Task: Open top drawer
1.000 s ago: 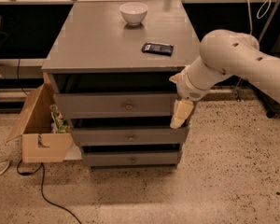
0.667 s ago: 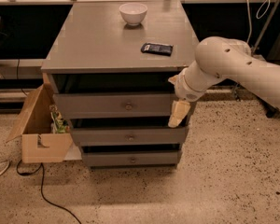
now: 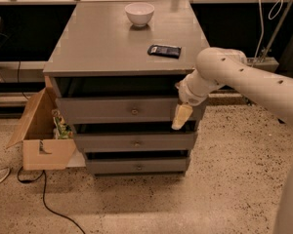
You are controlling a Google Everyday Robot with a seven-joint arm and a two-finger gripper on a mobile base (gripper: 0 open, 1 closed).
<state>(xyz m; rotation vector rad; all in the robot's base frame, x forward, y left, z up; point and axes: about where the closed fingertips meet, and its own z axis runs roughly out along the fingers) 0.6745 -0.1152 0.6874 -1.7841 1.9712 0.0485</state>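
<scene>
The grey cabinet [image 3: 122, 43] has three drawers. The top drawer [image 3: 97, 110] is the widest, with a small round metal knob [image 3: 134, 112] at its centre and a dark gap above its front. The two narrower drawers [image 3: 136, 143] sit below it. My gripper [image 3: 181, 117] hangs pointing down in front of the right end of the top drawer's front, well to the right of the knob. My white arm [image 3: 234, 77] reaches in from the right.
A white bowl [image 3: 139, 12] and a flat black object [image 3: 164, 50] lie on the cabinet top. An open cardboard box [image 3: 41, 135] with items stands on the floor against the cabinet's left side. A black cable [image 3: 51, 206] runs over the speckled floor.
My arm and gripper have shifted slightly left, closer across the right end of the top drawer's front. The drawers have not moved.
</scene>
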